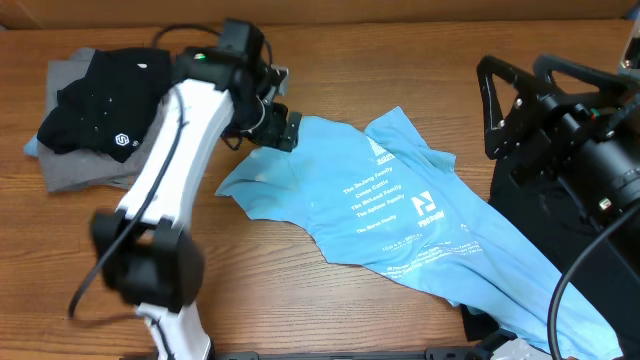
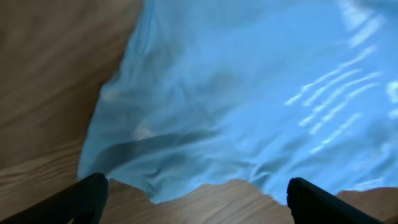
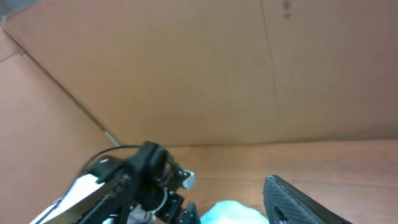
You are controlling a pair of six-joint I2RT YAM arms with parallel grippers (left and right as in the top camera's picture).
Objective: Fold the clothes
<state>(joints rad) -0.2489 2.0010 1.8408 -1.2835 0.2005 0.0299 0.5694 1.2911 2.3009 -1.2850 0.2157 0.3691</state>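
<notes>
One blue T-shirt (image 1: 400, 200), edge beneath left gripper (image 2: 198, 202), apparently untouched

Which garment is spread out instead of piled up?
The light blue T-shirt with white lettering, spread mid-table; the black shirt and grey one sit piled at far left.

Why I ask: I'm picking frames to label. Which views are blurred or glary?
Overhead: sharp on the light blue cloth T-shirt, though the white left arm smears near its base; left wrist: soft throughout, the shirt's white lettering streaked; right wrist: soft, dim brown board wall, no glare.
</notes>
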